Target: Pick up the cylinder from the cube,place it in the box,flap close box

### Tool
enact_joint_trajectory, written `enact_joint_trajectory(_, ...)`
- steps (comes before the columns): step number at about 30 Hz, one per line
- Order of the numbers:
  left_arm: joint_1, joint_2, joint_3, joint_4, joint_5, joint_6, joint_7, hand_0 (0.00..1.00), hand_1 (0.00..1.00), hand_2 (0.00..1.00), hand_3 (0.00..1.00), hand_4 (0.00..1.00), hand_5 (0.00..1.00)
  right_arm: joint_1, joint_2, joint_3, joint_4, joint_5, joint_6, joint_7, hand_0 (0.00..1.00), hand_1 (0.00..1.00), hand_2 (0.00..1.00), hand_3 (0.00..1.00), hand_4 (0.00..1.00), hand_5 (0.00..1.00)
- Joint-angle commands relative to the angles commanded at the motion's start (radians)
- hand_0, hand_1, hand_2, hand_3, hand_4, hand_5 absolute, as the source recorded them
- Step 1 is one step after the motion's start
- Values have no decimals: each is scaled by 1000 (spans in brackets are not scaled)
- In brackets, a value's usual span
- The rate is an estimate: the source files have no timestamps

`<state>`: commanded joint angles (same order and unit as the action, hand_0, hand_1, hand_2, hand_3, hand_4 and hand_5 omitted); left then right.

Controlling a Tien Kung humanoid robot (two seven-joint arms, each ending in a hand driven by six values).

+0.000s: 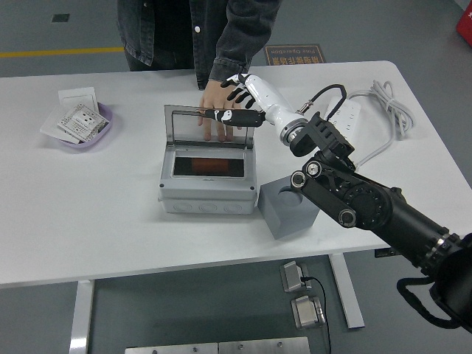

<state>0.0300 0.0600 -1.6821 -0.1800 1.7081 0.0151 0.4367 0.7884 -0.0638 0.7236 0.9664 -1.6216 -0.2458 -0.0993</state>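
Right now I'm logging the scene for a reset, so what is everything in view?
box: one, grey, table centre, clear lid upright.
red item: one, inside the box.
cube: one, grey, right of the box.
bowl: one, lilac, far left, holding packets.
power strip: one, white, far right, with cable.
table: one, white.
person's hand: one, behind the lid.
right hand: one, black and white, at the lid's top edge.

Right hand at open box lid, person's hand behind

Purple bowl of cards far left, white power strip far right
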Motion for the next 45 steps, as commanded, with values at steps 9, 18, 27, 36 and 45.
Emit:
enact_joint_trajectory(9,2,-1,0,0,-2,1,0,607,656,559,589,629,364,-40,-38,-44,90,-2,-2,-6,557,617,646,737,939,549)
enact_joint_trajectory(18,3,-1,-1,0,-2,2,-1,607,657,559,589,629,365,-65,-70,-48,149,-10,-6,-13,538,609,640,735,939,553)
enact_joint_trajectory(27,5,-2,11,0,-15,2,-5,608,657,560,591,632,368,-108,-108,-80,209,9,-19,-11,504,602,638,735,931,547)
enact_joint_trajectory(36,5,-5,16,0,-17,2,-7,608,657,562,593,641,378,-141,-136,-98,288,-12,-22,-27,477,592,636,731,926,543)
enact_joint_trajectory(45,7,-7,12,0,-11,2,-5,608,657,562,593,642,381,-172,-158,-114,348,-34,-22,-44,468,586,633,731,912,532)
